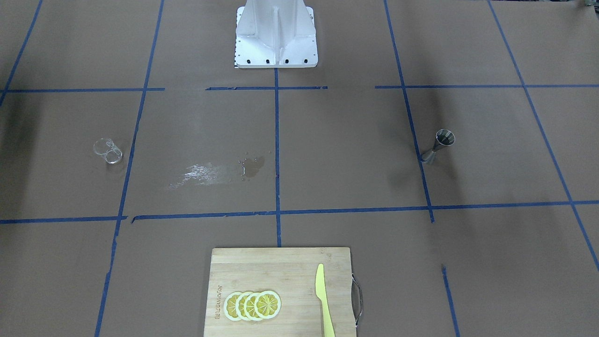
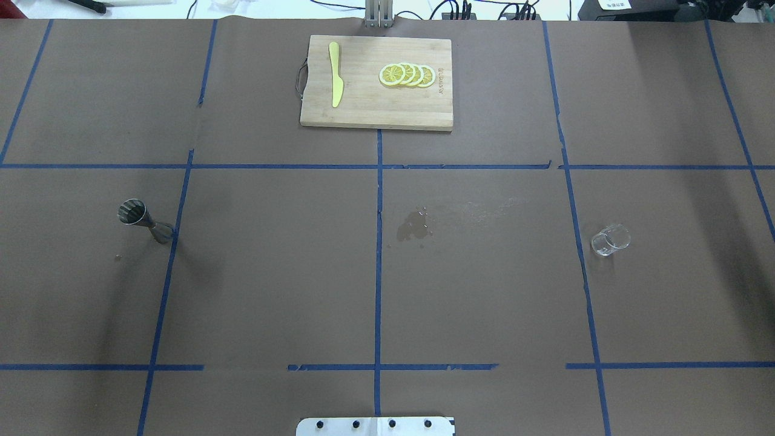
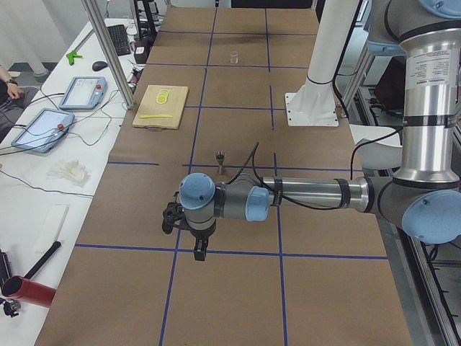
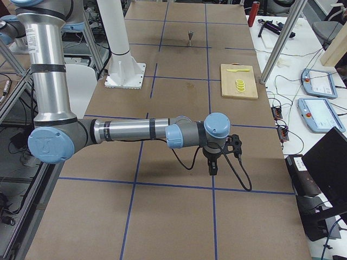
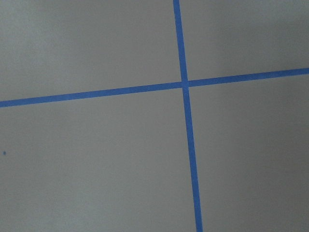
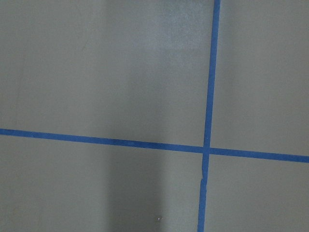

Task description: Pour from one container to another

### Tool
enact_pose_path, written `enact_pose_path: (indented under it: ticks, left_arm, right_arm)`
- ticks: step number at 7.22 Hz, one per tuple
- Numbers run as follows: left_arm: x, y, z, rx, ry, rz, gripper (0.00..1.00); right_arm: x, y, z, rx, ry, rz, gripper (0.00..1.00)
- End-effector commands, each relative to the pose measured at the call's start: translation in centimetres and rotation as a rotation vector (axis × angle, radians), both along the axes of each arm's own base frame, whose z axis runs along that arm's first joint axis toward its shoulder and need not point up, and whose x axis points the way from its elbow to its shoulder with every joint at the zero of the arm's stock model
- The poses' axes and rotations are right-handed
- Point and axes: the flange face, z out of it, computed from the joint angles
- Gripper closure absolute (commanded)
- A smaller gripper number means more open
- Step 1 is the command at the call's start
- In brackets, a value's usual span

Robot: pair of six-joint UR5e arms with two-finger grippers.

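The clear glass measuring cup (image 1: 108,151) (image 2: 610,240) stands alone on the brown paper on the robot's right side, small and far in the exterior left view (image 3: 234,58). The steel jigger (image 1: 439,146) (image 2: 142,219) (image 3: 220,160) (image 4: 190,37) stands upright on the robot's left side, on a blue tape line. My left gripper (image 3: 198,249) points down over the table well outward of the jigger. My right gripper (image 4: 212,167) points down over the table's right side. Neither touches anything. I cannot tell whether they are open or shut. Both wrist views show only paper and tape.
A wet spill (image 1: 243,167) (image 2: 415,225) marks the paper near the table's middle. A wooden cutting board (image 1: 281,262) (image 2: 375,109) with lemon slices (image 1: 252,305) and a yellow knife (image 1: 324,299) lies at the far edge. The white robot base (image 1: 276,37) stands centred.
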Motion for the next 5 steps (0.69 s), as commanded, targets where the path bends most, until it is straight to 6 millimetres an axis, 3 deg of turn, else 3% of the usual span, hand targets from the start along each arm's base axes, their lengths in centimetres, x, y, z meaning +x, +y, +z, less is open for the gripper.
enact_pose_path:
  ticks: [1, 4, 5]
  left_arm:
    - [0.1, -0.1, -0.3, -0.003, 0.008, -0.007, 0.0]
    - [0.1, -0.1, -0.3, 0.002, 0.008, -0.007, 0.0]
    - [0.1, -0.1, -0.3, 0.003, 0.008, -0.006, 0.0]
  right_arm:
    - [0.1, 0.5, -1.3, -0.018, -0.009, 0.041, 0.0]
    - [1.9, 3.5, 2.5, -0.076, 0.002, 0.067, 0.0]
    - [2.1, 3.7, 2.7, -0.084, 0.003, 0.076, 0.0]
